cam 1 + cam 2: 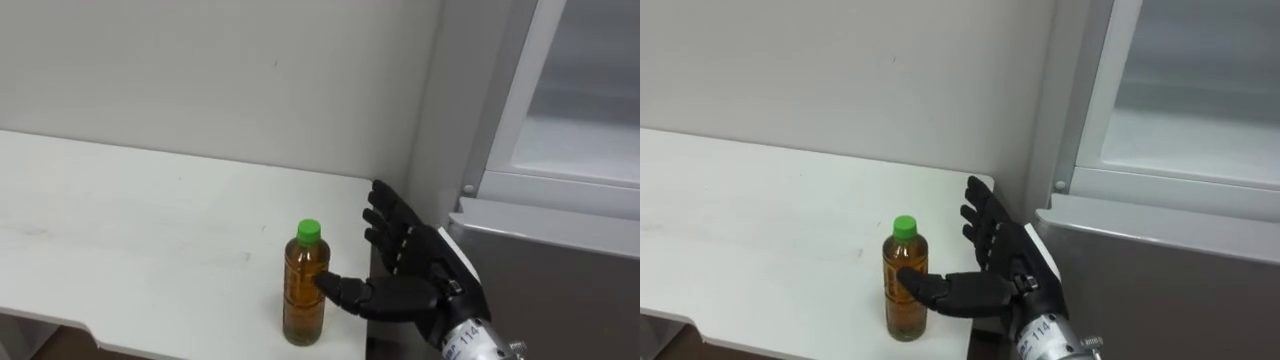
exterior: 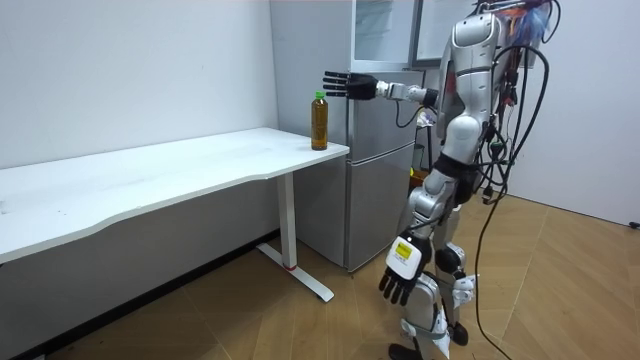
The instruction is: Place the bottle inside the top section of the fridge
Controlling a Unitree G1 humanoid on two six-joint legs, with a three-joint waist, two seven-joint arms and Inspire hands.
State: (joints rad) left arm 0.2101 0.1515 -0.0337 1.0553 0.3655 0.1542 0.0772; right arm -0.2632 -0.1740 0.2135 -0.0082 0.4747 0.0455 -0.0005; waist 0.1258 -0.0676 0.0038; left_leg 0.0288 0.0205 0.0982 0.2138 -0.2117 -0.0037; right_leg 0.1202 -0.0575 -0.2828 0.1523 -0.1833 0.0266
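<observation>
My right robot hand [image 1: 415, 265] is stretched out ahead of me with its fingers straight and spread and the thumb [image 1: 345, 291] pointing across toward the bottle [image 1: 305, 290]; it holds nothing. In the eye views the thumb tip overlaps the bottle's body, but the room view puts the hand about level with the cap and a little to the fridge side, so I judge it near the bottle and not yet touching. My left robot hand [image 2: 397, 285] hangs loose and empty by my leg.

The bottle stands upright on the white table [image 1: 150, 230], close to the corner next to the fridge [image 1: 560, 250]. It is clear plastic, filled nearly to the neck with amber drink, with a green cap [image 1: 309, 231] screwed on.

Full like that, I expect it to be fairly heavy for its size, and stiff enough that the walls won't cave under a firm wrap. The plastic looks smooth, so it may slip in a loose hold, and being tall and narrow it could tip over the nearby table edge if I bump it high up. I would take it around the middle of the body, thumb on one side and fingers on the other, well below the cap.

Past the table, the fridge's upper compartment [image 1: 580, 90] looks open, with a pale shelf inside.
</observation>
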